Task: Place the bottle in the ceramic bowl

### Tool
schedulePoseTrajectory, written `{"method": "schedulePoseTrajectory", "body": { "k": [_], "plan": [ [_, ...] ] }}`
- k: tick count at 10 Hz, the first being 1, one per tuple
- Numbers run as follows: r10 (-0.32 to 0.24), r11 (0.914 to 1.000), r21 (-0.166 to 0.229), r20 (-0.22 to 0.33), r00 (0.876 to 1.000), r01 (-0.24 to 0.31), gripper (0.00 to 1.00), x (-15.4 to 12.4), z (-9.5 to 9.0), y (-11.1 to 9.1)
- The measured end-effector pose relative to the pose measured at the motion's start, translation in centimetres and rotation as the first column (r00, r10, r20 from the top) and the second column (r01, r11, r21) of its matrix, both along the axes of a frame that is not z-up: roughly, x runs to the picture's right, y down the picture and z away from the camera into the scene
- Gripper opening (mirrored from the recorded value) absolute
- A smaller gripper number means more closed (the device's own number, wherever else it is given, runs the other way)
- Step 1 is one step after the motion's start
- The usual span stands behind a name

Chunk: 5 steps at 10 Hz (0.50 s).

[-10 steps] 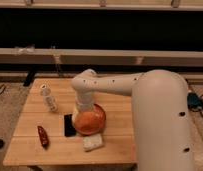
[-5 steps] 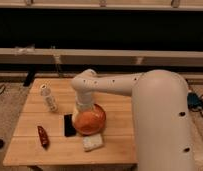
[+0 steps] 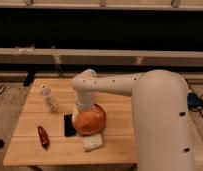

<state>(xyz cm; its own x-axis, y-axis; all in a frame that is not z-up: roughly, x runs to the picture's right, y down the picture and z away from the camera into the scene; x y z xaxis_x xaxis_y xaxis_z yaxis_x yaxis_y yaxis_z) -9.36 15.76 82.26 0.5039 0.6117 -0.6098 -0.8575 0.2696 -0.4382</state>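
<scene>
A small clear bottle (image 3: 48, 98) with a white cap stands upright on the left part of the wooden table (image 3: 115, 145). An orange ceramic bowl (image 3: 89, 120) sits near the table's middle. My white arm reaches in from the right and bends down over the bowl. My gripper (image 3: 83, 106) hangs at the bowl's back rim, to the right of the bottle and apart from it. Its tips are hidden behind the wrist and the bowl.
A black flat object (image 3: 69, 125) lies just left of the bowl. A white sponge (image 3: 93, 142) lies in front of the bowl. A red chili pepper (image 3: 43, 136) lies at the front left. A dark shelf and rail run behind the table.
</scene>
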Motion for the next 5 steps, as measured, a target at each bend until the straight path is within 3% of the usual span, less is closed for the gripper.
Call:
{"method": "schedulePoseTrajectory", "body": {
  "k": [5],
  "plan": [
    [-0.007,0.9999,0.009,0.003,1.0,0.006,0.8,-0.01,-0.11,-0.26]
  ]
}}
